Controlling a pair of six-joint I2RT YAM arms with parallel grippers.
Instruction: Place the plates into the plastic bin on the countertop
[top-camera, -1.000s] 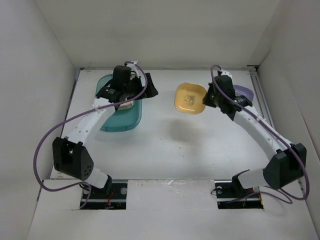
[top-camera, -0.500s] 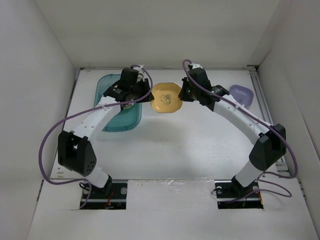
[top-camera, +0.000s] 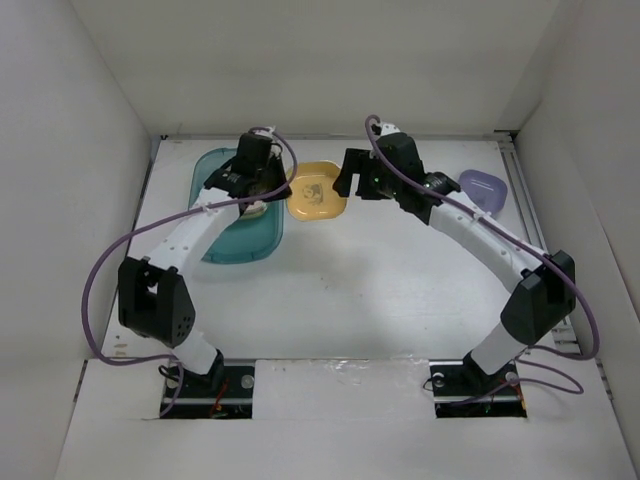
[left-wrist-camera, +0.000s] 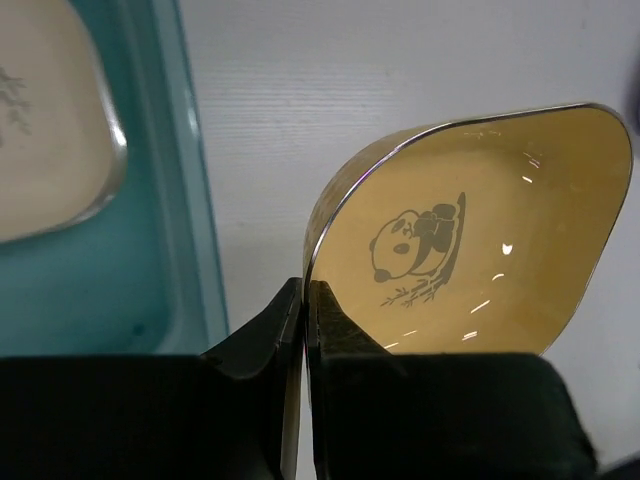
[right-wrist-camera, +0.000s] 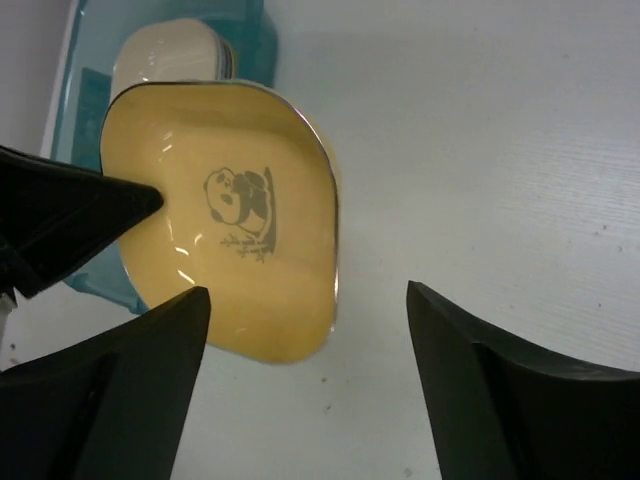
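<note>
In the bin (top-camera: 236, 246), upper left, lies a stack of plates, a cream one on top. Beside it the left gripper (left-wrist-camera: 305, 292) pinches the yellow plate (top-camera: 318, 190); the right gripper (right-wrist-camera: 307, 293) stands wide open. A lavender plate (top-camera: 483, 186) lies outside, right.

No legible text, numbers or brand names in any view.

Only printed mark: small dark panda drawing (left-wrist-camera: 415, 245) with bamboo sprigs, centre of the yellow plate (left-wrist-camera: 520, 190); visible in both wrist views, a dark speck in the top view.

Cream plate (left-wrist-camera: 40, 130), upper left of the left wrist view: faint grey leaf-like strokes at the frame edge, mark cut off, not identifiable.

Teal bin (right-wrist-camera: 250, 30), upper left of the right wrist view: darker rectangular patch (right-wrist-camera: 95, 90) on its wall, possibly a label; nothing readable on it.
</note>
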